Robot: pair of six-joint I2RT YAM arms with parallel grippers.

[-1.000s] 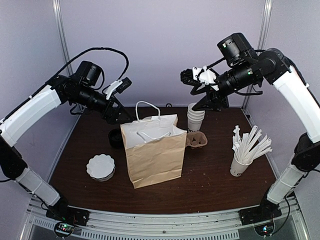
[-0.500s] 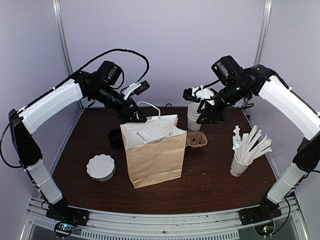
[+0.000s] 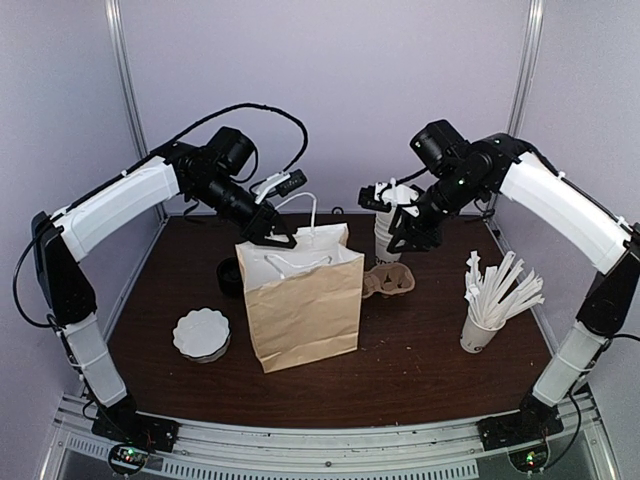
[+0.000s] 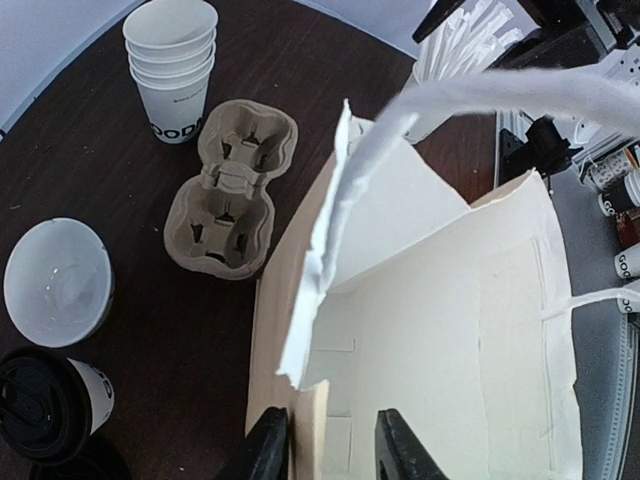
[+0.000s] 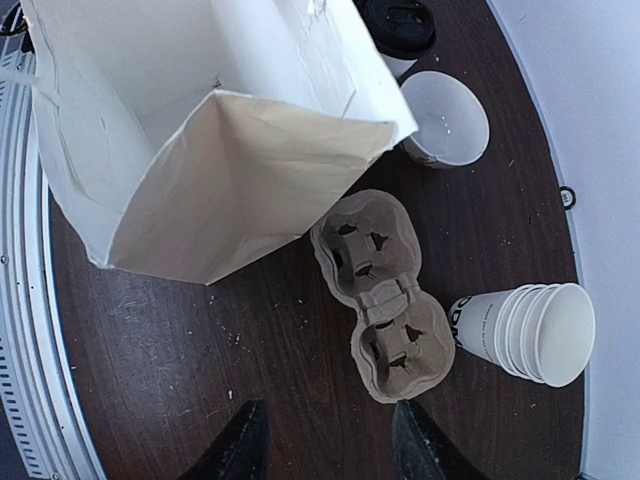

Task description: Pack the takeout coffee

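Observation:
The takeout coffee (image 4: 88,392), a white cup with a black lid, stands on the table behind the bag's left side (image 3: 229,275) and shows at the top of the right wrist view (image 5: 398,25). A brown paper bag (image 3: 305,310) stands open in the middle. My left gripper (image 4: 330,450) straddles the bag's back rim (image 3: 278,235), one finger outside against the wall, the other inside with a gap. Empty and open, my right gripper (image 5: 325,440) hangs above the table near the cardboard cup carrier (image 5: 380,290), beside the bag's right (image 3: 385,215).
A nested stack of white cups (image 3: 392,235) stands behind the carrier (image 3: 392,282). A white cup full of wrapped sticks (image 3: 485,320) is at the right. A white fluted bowl (image 3: 201,333) sits left of the bag. The bag's white handle (image 4: 520,90) arcs across the left wrist view.
My left arm swung right and down onto the bag's rim, its jaws narrowing; the bag shifted slightly. My right arm dropped lower toward the cup stack.

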